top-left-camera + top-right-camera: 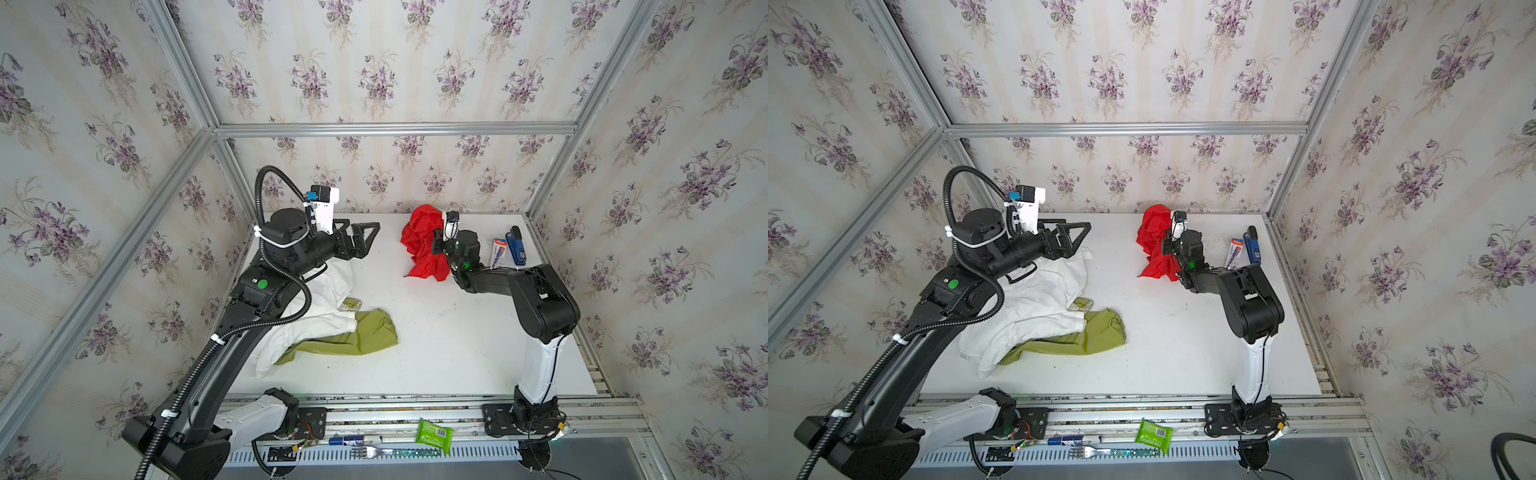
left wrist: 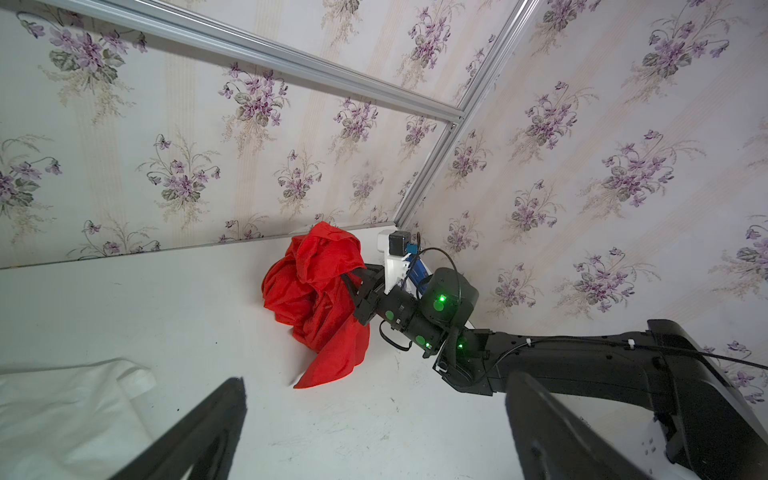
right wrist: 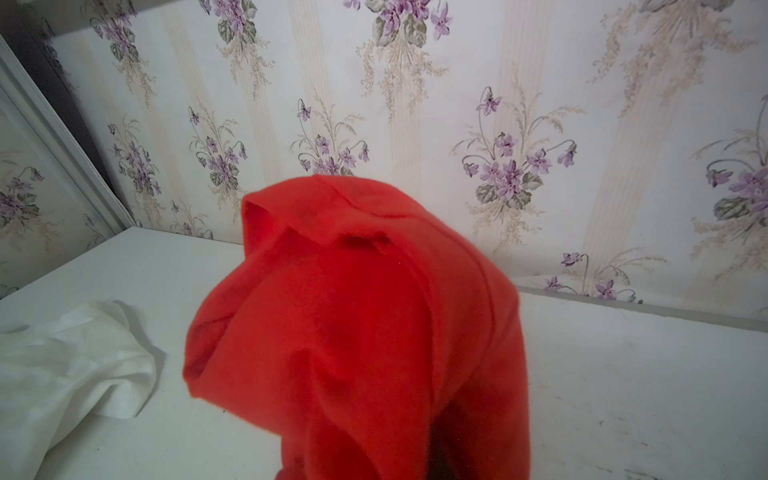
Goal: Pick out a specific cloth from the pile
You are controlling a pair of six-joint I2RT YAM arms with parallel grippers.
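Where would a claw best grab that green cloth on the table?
Probably the bunched right end of the olive-green cloth, from straight above: that end lies bare on the table, while its left part tucks under the white garment.

packet point(image 1: 434, 434): barcode, digits unreadable
battery point(image 1: 351, 439): white lettering, unreadable
box point(image 1: 497, 252), near right gripper point(image 1: 435, 245): red and blue print, unreadable
olive cloth tag point(image 1: 351, 306): nothing legible

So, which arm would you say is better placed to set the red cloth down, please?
Right: the right gripper is shut on the red cloth; the left gripper is open and empty.
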